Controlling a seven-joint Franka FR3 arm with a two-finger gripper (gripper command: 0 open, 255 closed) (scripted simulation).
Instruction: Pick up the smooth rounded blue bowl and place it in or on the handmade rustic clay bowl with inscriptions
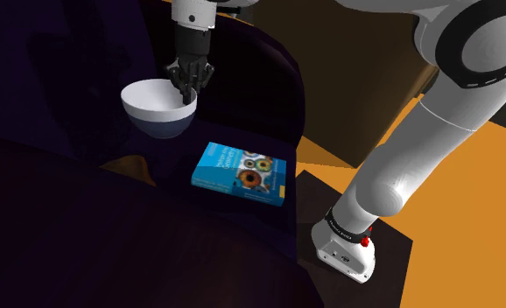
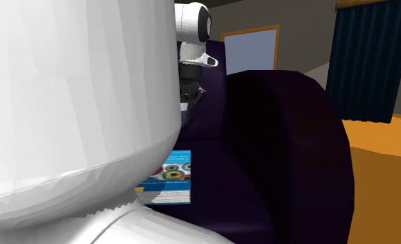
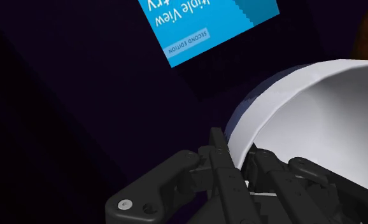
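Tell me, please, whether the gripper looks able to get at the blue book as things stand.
Probably not yet: the book lies uncovered close by with nothing between, but the gripper is clamped on the rim of the bowl and would have to let go first.

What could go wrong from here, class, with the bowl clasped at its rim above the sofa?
1. The gripper pinches the bowl at one spot on its rim, so it could tilt or slip out.
2. The blue book lies close by on the sofa; a dropped bowl may strike it.
3. The brown object, probably the target, sits in deep shadow, so placement may miss.
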